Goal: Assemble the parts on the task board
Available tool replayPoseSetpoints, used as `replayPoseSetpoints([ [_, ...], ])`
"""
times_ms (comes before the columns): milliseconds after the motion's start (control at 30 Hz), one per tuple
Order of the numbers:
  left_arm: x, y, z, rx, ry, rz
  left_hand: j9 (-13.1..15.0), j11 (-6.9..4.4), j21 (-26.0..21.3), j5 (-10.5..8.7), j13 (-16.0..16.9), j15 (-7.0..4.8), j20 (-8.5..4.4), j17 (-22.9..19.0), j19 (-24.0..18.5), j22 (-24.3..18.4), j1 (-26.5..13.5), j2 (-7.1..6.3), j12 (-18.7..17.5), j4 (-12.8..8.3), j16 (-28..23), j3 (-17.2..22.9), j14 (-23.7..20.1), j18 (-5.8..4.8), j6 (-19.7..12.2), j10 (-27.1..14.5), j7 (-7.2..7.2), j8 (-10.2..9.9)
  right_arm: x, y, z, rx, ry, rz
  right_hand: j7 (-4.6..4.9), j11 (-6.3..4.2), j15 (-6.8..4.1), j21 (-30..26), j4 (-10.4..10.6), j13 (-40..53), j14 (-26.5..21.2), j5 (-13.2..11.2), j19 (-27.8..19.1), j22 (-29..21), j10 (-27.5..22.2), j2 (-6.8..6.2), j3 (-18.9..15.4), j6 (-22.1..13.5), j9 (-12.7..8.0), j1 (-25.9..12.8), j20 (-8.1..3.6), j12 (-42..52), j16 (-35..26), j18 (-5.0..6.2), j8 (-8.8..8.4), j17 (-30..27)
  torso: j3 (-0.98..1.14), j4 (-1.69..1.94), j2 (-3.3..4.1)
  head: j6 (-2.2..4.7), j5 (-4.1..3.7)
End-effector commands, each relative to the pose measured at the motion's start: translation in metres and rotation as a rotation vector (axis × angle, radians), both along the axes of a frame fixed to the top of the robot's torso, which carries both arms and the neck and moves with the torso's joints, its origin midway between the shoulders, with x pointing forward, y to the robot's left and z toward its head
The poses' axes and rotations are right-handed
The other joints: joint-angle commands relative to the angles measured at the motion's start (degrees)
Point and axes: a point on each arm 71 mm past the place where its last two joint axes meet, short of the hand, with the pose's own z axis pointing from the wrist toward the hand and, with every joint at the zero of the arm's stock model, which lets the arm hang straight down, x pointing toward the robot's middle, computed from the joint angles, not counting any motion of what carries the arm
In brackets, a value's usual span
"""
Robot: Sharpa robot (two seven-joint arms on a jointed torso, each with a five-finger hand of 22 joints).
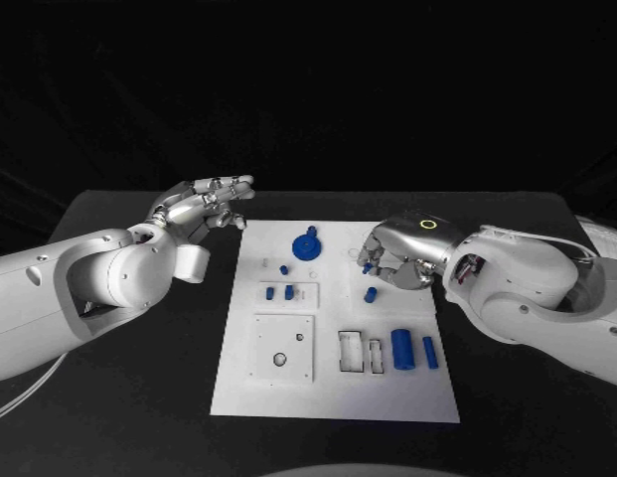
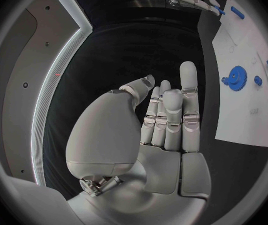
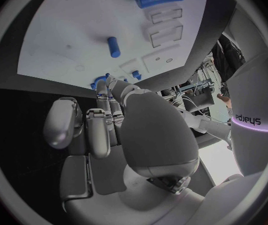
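Note:
The white task board [image 1: 337, 388] lies in the middle of the black table. On it are a blue gear [image 1: 307, 245], two short blue pegs [image 1: 279, 292], a lone blue peg [image 1: 372, 294], a thick blue cylinder [image 1: 402, 349] and a slimmer one [image 1: 430, 352]. My right hand [image 1: 401, 253] hovers over the board's right side with its fingers curled, pinching a small blue part [image 1: 367, 266] at its tips [image 3: 102, 82]. My left hand [image 1: 201, 209] hangs off the board's far left corner, fingers [image 2: 171, 110] apart and holding nothing. The gear [image 2: 237, 77] also shows in the left wrist view.
A square inset plate [image 1: 282, 348] and narrow rectangular slots [image 1: 354, 350] sit at the board's near part. Bare black table [image 1: 122, 427] surrounds the board on all sides. My right forearm [image 1: 551, 298] reaches in beside the board's right edge.

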Motion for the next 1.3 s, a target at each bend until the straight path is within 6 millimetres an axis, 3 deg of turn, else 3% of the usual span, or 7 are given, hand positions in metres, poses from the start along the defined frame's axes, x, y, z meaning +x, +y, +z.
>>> replayPoseSetpoints([
  [33, 0.001, -0.004, 0.000, -0.013, -0.001, -0.019, -0.1, 0.14, -0.3, 0.34, 0.1, -0.01, -0.05, -0.1, 0.0, -0.1, 0.0, 0.44, 0.3, 0.1, -0.2, -0.3, -0.3, 0.54, -0.5, -0.4, 0.05, 0.2, -0.009, 0.019, 0.003, 0.032, 0.006, 0.047, -0.04, 0.04, -0.36, 0.3, -0.1, -0.1, 4.0, 0.3, 0.2, 0.1, 0.2, -0.11, 0.6, 0.4, 0.1, -0.7, -0.29, 0.3, 0.3, 0.39, 0.06, 5.5, -0.04, 0.04, -0.01, -0.25, 1.13],
  [300, 0.001, -0.008, 0.000, -0.015, 0.000, -0.028, -0.1, 0.17, -0.4, 0.35, 0.1, 0.02, -0.03, -0.2, 0.0, -0.1, -0.1, 0.45, 0.4, 0.1, -0.2, -0.3, -0.4, 0.53, -0.6, -0.5, 0.08, 0.2, -0.022, 0.055, -0.013, 0.053, 0.054, 0.145, 0.02, 0.08, -0.36, 0.3, -0.3, -0.2, 4.0, 0.4, 0.1, -0.1, 0.1, -0.13, 0.9, 0.3, 0.1, -0.9, -0.33, 0.3, 0.3, 0.41, -0.03, 5.4, -0.13, 0.01, 0.04, -0.51, 2.74],
  [400, 0.001, -0.008, 0.000, -0.015, 0.003, -0.030, -0.1, 0.17, -0.4, 0.35, 0.1, 0.02, -0.03, -0.2, 0.0, -0.1, -0.1, 0.45, 0.4, 0.1, -0.2, -0.3, -0.4, 0.53, -0.6, -0.5, 0.08, 0.2, -0.024, 0.065, -0.024, 0.049, 0.081, 0.166, 0.05, 0.10, -0.35, 0.3, -0.4, -0.3, 4.0, 0.5, 0.1, -0.1, 0.1, -0.16, 1.0, 0.2, 0.1, -1.0, -0.34, 0.3, 0.3, 0.41, -0.05, 5.4, -0.09, -0.17, 0.13, -0.72, 3.17],
  [533, 0.001, -0.010, -0.001, -0.016, 0.006, -0.035, -0.1, 0.20, -0.4, 0.34, 0.1, 0.05, 0.00, -0.4, -0.1, -0.1, -0.1, 0.45, 0.5, 0.1, -0.3, -0.4, -0.5, 0.53, -0.6, -0.6, 0.10, 0.2, -0.027, 0.074, -0.038, 0.042, 0.114, 0.185, 0.08, 0.12, -0.34, 0.2, -0.4, -0.3, 4.0, 0.5, 0.1, -0.1, 0.0, -0.21, 1.1, 0.2, 0.1, -1.0, -0.34, 0.2, 0.3, 0.41, -0.07, 5.4, -0.04, 0.01, 0.15, -0.96, 3.95],
  [633, 0.001, -0.011, -0.001, -0.016, 0.007, -0.038, -0.1, 0.20, -0.4, 0.34, 0.1, 0.05, 0.00, -0.4, -0.1, -0.1, -0.1, 0.45, 0.5, 0.1, -0.3, -0.4, -0.5, 0.53, -0.6, -0.6, 0.10, 0.2, -0.029, 0.079, -0.047, 0.038, 0.137, 0.195, 0.10, 0.14, -0.33, 0.2, -0.4, -0.3, 4.0, 0.6, 0.1, -0.1, 0.0, -0.23, 1.1, 0.2, 0.1, -1.1, -0.34, 0.2, 0.3, 0.41, -0.08, 5.4, -0.05, -0.06, 0.12, -0.82, 4.58],
  [1300, 0.002, -0.013, -0.001, -0.016, 0.011, -0.045, -0.1, 0.20, -0.5, 0.38, 0.1, 0.07, 0.02, -0.6, -0.1, -0.2, -0.1, 0.50, 0.7, 0.0, -0.3, -0.5, -0.6, 0.53, -0.7, -0.7, 0.09, 0.2, -0.030, 0.091, -0.066, 0.006, 0.180, 0.211, 0.15, 0.21, -0.28, 0.2, -0.4, -0.4, 4.0, 0.6, 0.1, -0.2, -0.1, -0.13, 1.2, 0.1, 0.1, -1.5, -0.33, 0.2, 0.3, 0.41, -0.13, 5.4, -0.04, 0.01, 0.12, -1.78, 5.07],
])
